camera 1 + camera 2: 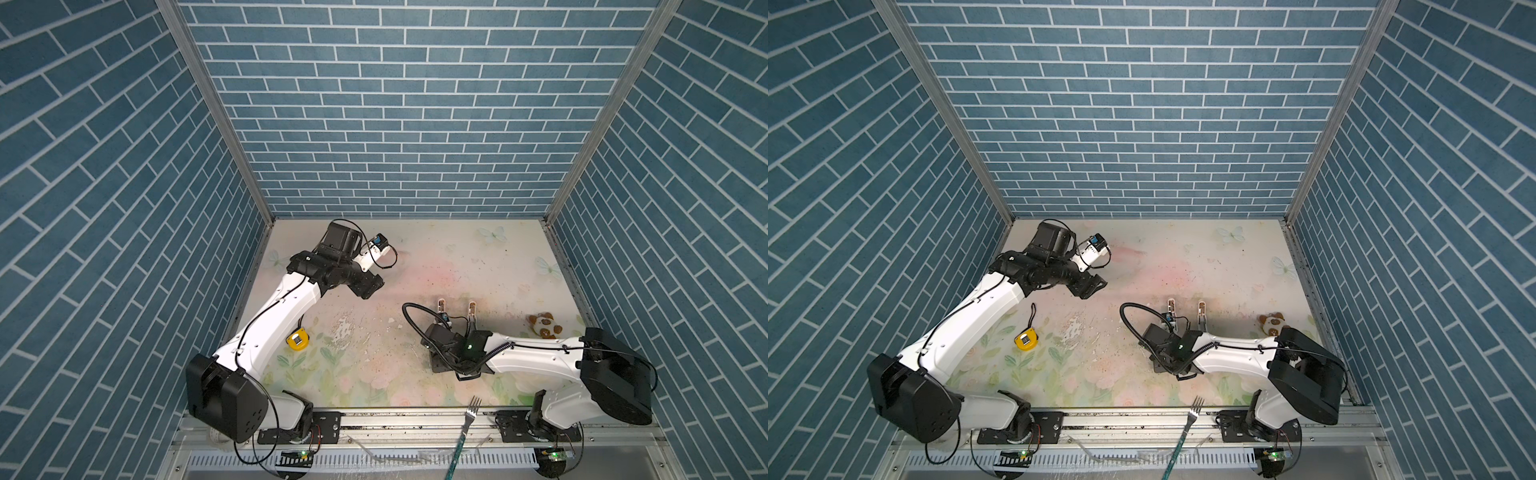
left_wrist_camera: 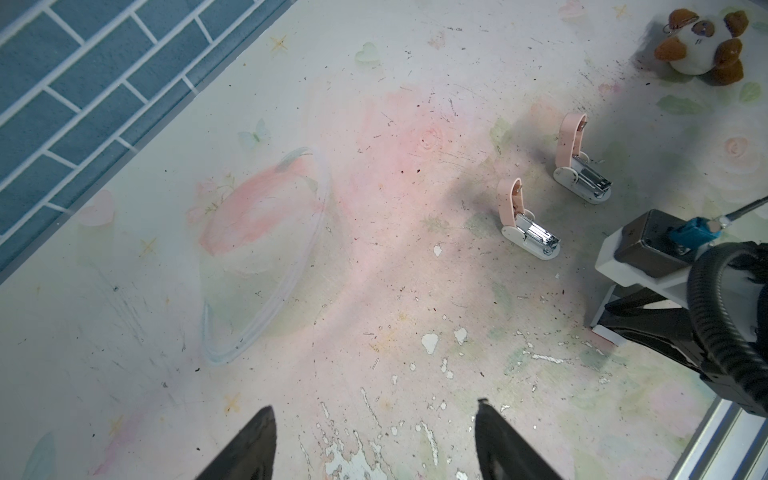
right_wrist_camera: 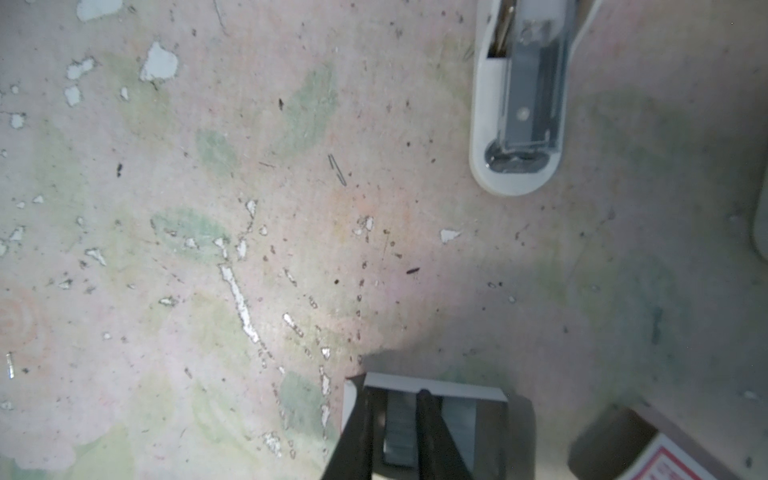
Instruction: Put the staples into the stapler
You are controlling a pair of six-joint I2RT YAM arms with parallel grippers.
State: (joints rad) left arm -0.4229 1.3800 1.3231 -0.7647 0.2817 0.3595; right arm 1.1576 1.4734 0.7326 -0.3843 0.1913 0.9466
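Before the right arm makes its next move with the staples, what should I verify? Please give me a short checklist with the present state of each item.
1. The right gripper is closed on a strip of the staples: ok.
2. The strip is lifted out of the tray: not ok, it sits inside.
3. The stapler in front of it is open, channel exposed: ok.
4. The channel is empty: cannot tell.
5. The left gripper is open, empty and away from both: ok.
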